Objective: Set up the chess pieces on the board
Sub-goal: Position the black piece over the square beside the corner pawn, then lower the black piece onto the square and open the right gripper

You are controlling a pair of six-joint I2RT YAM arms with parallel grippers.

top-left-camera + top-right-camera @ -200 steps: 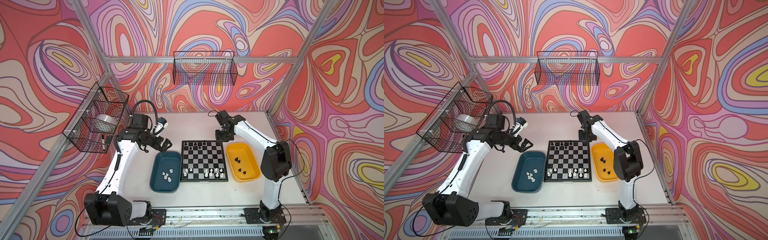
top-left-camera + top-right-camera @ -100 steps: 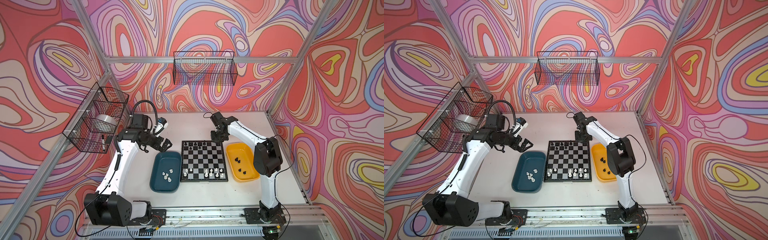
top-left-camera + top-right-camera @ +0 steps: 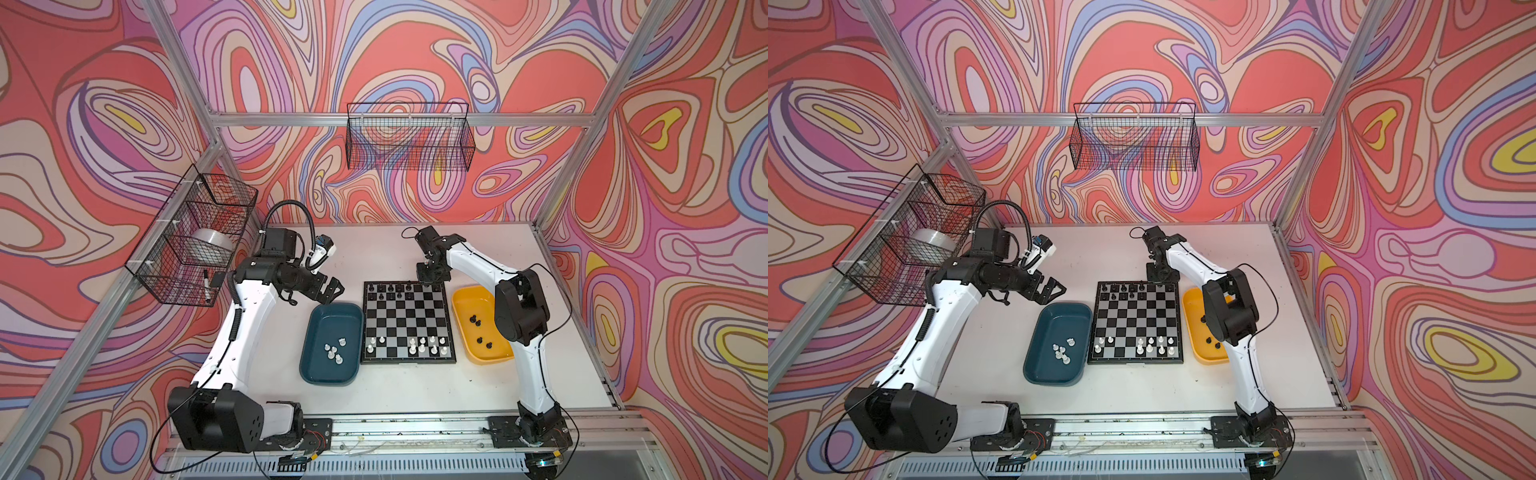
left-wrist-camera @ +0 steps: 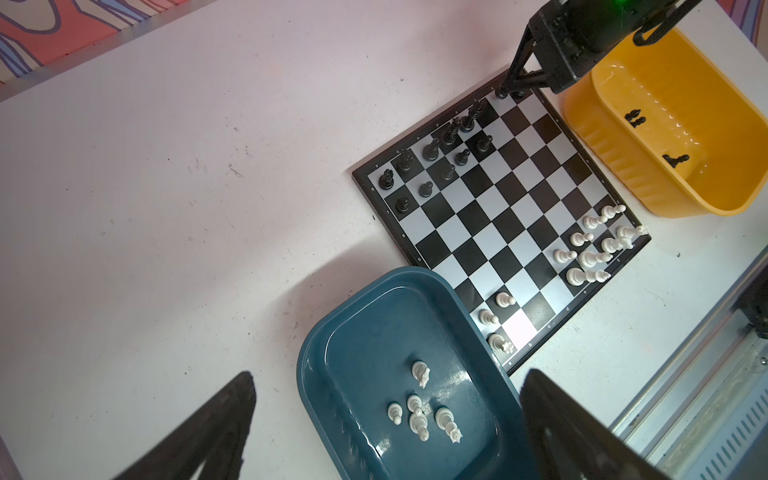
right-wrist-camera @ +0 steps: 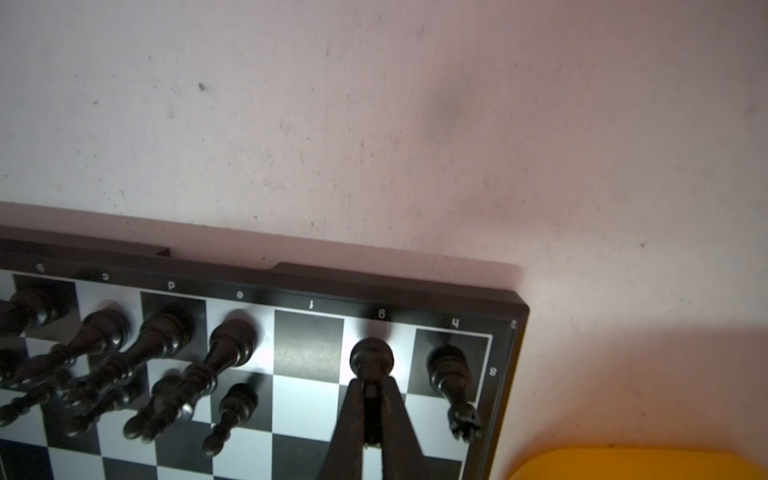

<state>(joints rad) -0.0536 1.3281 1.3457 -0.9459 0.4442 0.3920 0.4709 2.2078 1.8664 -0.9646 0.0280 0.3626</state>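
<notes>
The board (image 3: 405,320) (image 3: 1136,320) lies mid-table, with black chess pieces (image 3: 386,289) in its far rows and white ones (image 3: 422,347) in its near rows. My right gripper (image 3: 428,282) (image 5: 371,388) is at the board's far right corner, shut on a black chess piece (image 5: 371,357) whose base is on the light g square. A black rook (image 5: 451,374) stands beside it. My left gripper (image 3: 334,289) (image 4: 388,376) hangs open and empty above the far end of the teal tray (image 3: 316,324), which holds several white pieces (image 4: 419,411).
A yellow tray (image 3: 461,307) right of the board holds several black pieces (image 3: 478,322). Wire baskets hang on the left wall (image 3: 195,237) and on the back wall (image 3: 409,137). A metal rail (image 3: 395,428) runs along the table's front edge.
My right gripper has moved left from beyond the yellow tray's far end to the board's far right corner, and its elbow swung left. The left arm has stayed still.
</notes>
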